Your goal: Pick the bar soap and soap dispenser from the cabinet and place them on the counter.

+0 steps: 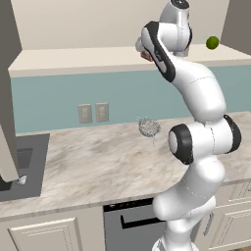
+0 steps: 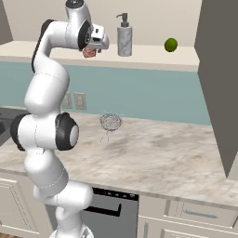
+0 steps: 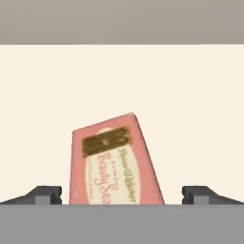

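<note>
Two fingertips of the end effector (image 3: pixel 122 194) stand wide apart, flanking the bar soap (image 3: pixel 113 162) on the cabinet (image 2: pixel 153 55) shelf. Closing off-centre risks skidding the soap deeper inside or toward the soap dispenser (image 2: pixel 124 36).

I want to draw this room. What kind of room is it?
Most likely a kitchen. A marbled stone counter has a dark sink at one end, and drawer cabinets sit below. A soap dispenser and a lime stand on an open cabinet shelf.
</note>
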